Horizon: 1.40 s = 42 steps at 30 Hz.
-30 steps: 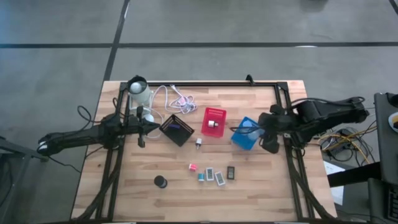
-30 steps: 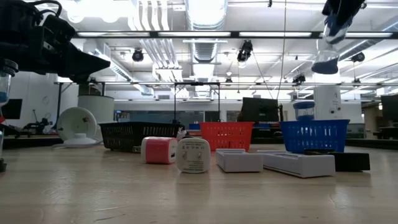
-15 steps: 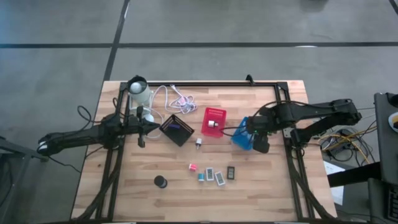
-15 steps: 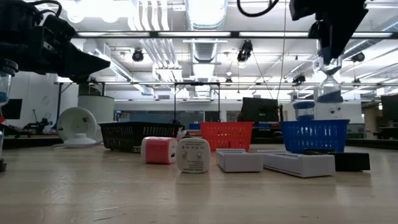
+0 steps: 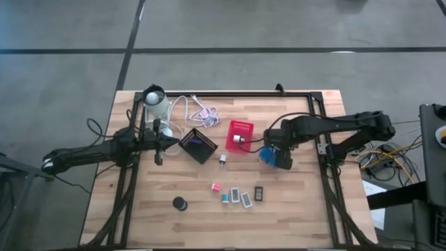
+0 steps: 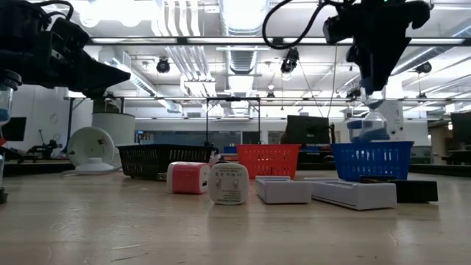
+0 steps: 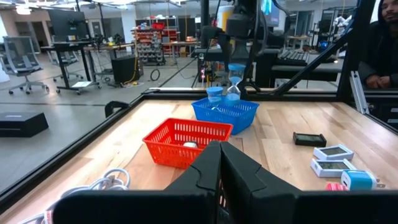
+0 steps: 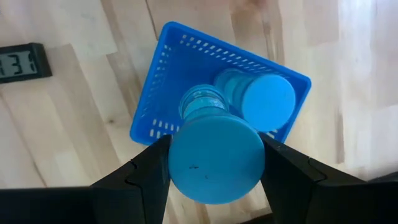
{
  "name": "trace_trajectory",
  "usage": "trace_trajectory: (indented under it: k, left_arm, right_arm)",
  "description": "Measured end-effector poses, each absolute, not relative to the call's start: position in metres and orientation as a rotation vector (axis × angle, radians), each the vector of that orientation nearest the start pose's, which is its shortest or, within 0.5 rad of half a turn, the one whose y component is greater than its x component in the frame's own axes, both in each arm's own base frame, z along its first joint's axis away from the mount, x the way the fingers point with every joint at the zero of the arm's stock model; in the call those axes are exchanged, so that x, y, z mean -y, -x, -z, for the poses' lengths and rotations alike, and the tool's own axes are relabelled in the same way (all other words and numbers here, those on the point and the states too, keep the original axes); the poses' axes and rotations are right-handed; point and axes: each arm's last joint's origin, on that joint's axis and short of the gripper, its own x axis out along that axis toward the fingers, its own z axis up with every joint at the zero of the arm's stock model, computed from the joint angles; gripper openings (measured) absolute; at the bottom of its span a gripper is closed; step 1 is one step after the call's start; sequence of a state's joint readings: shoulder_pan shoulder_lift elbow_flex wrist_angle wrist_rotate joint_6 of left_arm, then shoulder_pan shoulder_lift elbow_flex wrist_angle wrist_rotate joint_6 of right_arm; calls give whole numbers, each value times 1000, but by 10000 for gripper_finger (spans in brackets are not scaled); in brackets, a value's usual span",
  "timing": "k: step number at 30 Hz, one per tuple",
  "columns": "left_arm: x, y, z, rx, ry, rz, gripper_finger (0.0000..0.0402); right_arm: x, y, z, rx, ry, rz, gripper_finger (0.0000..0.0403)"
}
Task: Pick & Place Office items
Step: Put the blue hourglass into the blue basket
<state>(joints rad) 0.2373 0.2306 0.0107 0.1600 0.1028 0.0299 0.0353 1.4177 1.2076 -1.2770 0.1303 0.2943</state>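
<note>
My right gripper (image 5: 277,150) hovers over the blue mesh bin (image 8: 166,81), shut on a pale-blue sand timer (image 6: 372,121). A second pale-blue timer (image 8: 264,96) lies inside that bin. My left gripper (image 5: 159,150) waits shut beside the black bin (image 5: 198,145), touching nothing. On the table's near half lie a black disc (image 5: 180,203), a pink block (image 5: 216,187), a teal block (image 5: 225,198), two white blocks (image 5: 247,201) and a black display block (image 5: 258,193). A small white piece (image 5: 223,160) lies near the red bin (image 5: 239,136). My right gripper pinches the timer's upper round end cap (image 8: 214,158) between its two fingers (image 8: 146,168), coming from above and pointing down. The timer hangs upright below the fingers, glass neck (image 8: 202,102) downward. Its lower end (image 6: 366,136) is at the height of the blue bin's rim.
A white lamp (image 5: 155,97) and its coiled cable (image 5: 195,110) sit at the far left. The red bin holds a small white item (image 5: 237,138). A dark frame rail (image 5: 320,125) runs along the table's edges. A person (image 7: 379,43) sits beyond the table.
My right gripper has carried the timer a little to the left, over the blue bin, and has gone down. The timer's lower end has sunk from well above the bin to its rim height. The gripper stayed shut on it.
</note>
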Motion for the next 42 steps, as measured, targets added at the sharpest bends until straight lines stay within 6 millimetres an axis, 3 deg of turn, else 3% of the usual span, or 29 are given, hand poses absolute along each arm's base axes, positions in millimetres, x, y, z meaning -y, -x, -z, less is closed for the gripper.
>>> trace_trajectory:
  k: [19,42]
  left_arm:
    - [-23,-109,-163,-64,-19,-134,16]
    - [-23,-109,-163,-64,-22,-133,16]
  right_arm:
    - [-5,-234,-216,-1441,-186,259,198]
    - [2,-236,-213,-1425,-221,258,211]
